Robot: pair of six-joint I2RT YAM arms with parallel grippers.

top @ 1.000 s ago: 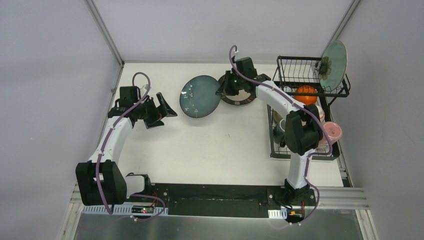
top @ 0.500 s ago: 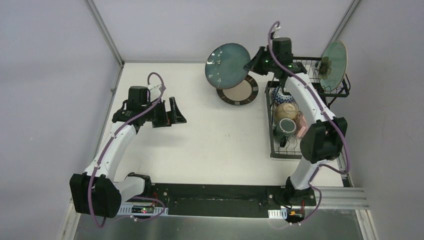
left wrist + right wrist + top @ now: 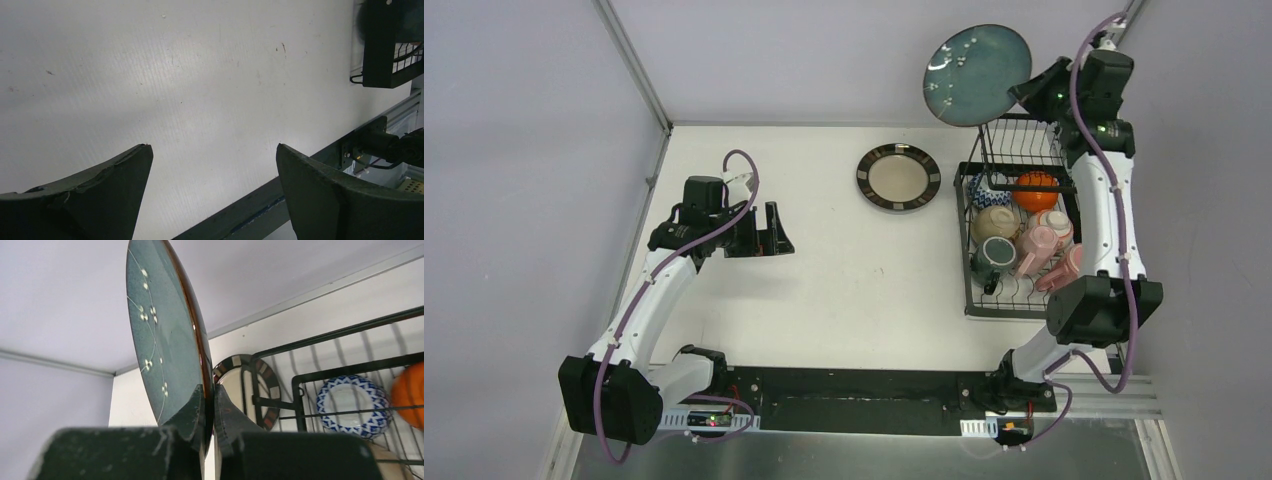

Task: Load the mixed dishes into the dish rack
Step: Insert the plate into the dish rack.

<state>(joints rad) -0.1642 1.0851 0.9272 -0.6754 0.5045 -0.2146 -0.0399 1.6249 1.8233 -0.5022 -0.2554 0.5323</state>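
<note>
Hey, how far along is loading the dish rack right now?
Done: the orange bowl and pink cups sit in the dish rack. In hand: the right gripper, jaws shut on the rim of the teal plate, holds it raised near the rack's far end. To do: the dark-rimmed plate lies on the table; the left gripper is open, empty.

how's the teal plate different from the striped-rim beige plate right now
The teal plate is gripped at its rim by the right tool, raised near the dish rack; the beige plate lies flat on the table, untouched. The teal plate is speckled white; the beige plate has a dark banded rim. Both are round.
</note>
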